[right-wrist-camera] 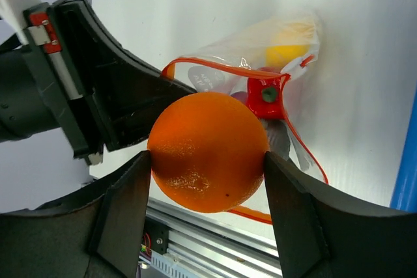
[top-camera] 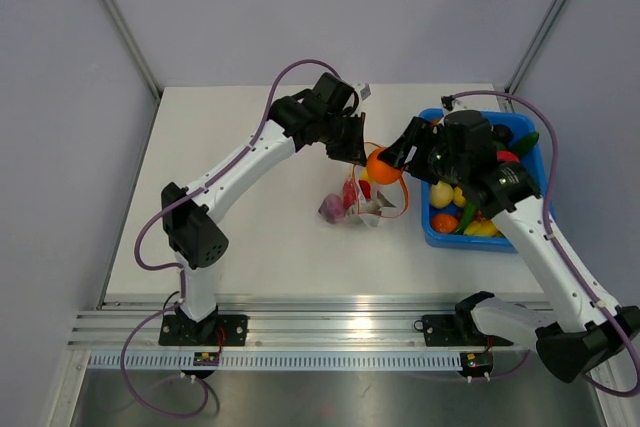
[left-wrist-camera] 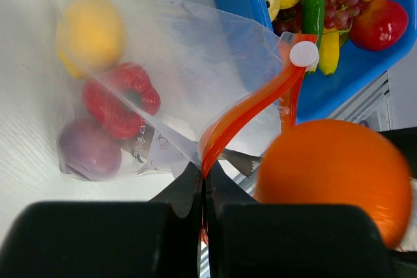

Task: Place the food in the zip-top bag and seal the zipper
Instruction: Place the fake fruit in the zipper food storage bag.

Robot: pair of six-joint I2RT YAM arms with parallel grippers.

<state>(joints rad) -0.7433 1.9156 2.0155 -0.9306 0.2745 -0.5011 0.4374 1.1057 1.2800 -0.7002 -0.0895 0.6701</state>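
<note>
The clear zip-top bag (left-wrist-camera: 189,43) hangs from its orange-red zipper (left-wrist-camera: 251,105), and my left gripper (left-wrist-camera: 207,172) is shut on that strip, holding the mouth up off the table. Through the plastic I see a yellow fruit (left-wrist-camera: 91,30), a red pepper (left-wrist-camera: 120,99) and a purple piece (left-wrist-camera: 88,149). My right gripper (right-wrist-camera: 207,157) is shut on an orange (right-wrist-camera: 208,151), both pads against its sides. It holds the orange (top-camera: 383,166) just above the bag's open mouth (right-wrist-camera: 195,68), next to my left gripper (top-camera: 348,150). The bag's lower part (top-camera: 358,203) rests on the table.
A blue bin (top-camera: 432,234) stands to the right of the bag, holding several more toy fruits and vegetables (left-wrist-camera: 313,11). The table's near edge carries an aluminium rail (top-camera: 330,332). The left gripper's black body (right-wrist-camera: 111,89) sits close beside the orange.
</note>
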